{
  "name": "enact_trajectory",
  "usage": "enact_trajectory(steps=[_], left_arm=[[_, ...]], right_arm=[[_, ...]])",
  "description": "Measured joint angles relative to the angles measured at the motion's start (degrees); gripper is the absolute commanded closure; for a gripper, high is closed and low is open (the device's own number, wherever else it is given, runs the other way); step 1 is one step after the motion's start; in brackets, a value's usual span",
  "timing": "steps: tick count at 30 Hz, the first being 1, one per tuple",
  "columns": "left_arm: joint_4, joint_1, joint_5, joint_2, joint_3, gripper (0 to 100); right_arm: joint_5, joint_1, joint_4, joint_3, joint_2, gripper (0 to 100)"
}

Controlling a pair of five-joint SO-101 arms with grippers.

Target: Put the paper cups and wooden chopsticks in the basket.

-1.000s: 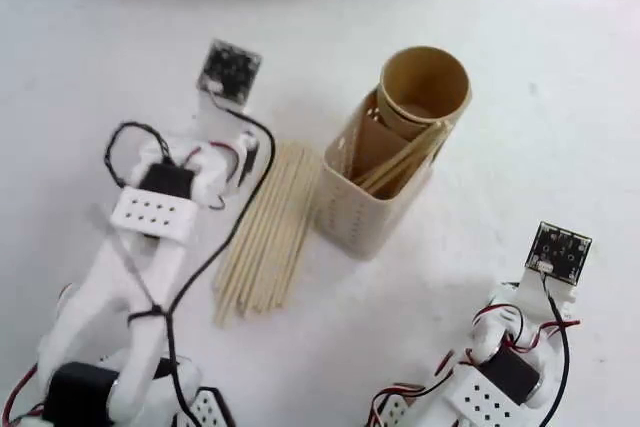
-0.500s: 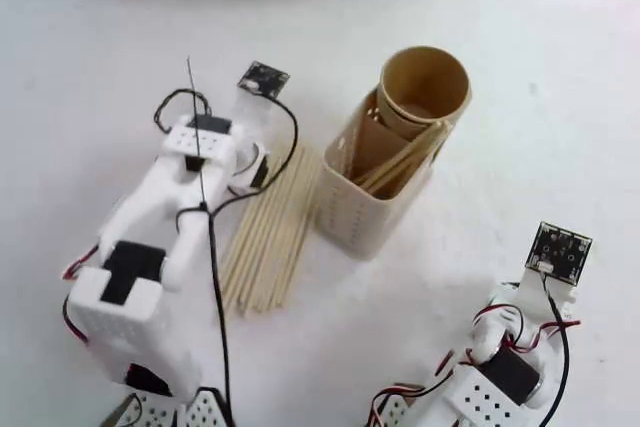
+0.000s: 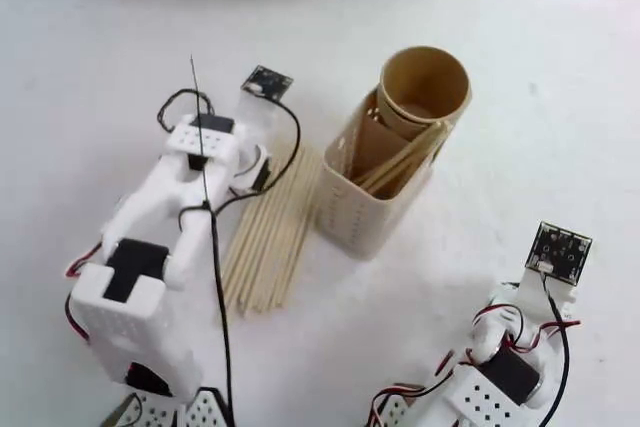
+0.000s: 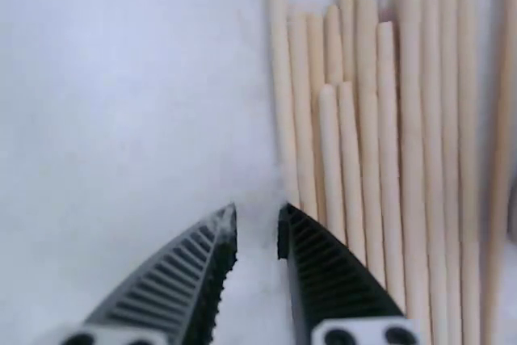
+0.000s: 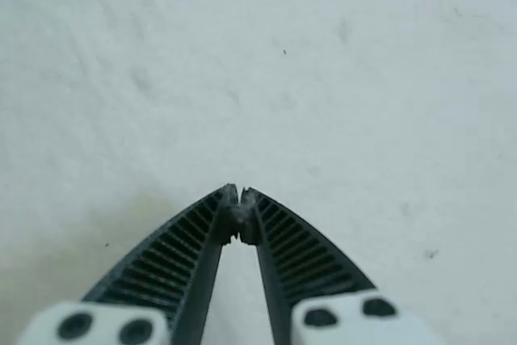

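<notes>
Left tool (image 4: 257, 220) slightly parted beside chopsticks (image 4: 371, 119); right tool (image 5: 240, 199) closed, empty

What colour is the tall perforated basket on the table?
The tall perforated plastic basket is pale cream-beige, with rows of small holes; the high view shows it best.

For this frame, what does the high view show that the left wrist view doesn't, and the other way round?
The high view adds the basket, with paper cups and a few chopsticks inside it, plus the left arm and right arm. The left wrist view adds the left gripper, jaws slightly apart and empty, just beside the ends of the loose chopsticks. Both share those loose chopsticks, lying side by side on the white table.
</notes>
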Motion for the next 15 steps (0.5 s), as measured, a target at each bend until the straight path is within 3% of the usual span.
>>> enact_trajectory(steps=[6,15], left_arm=[[0.09,1.41,1.32,-1.58,0.79,83],[0.09,1.93,4.48,-0.53,0.79,85]], right_arm=[[0.00,0.00,0.00,0.00,0.00,98.1],[0.00,0.00,0.00,0.00,0.00,98.1]])
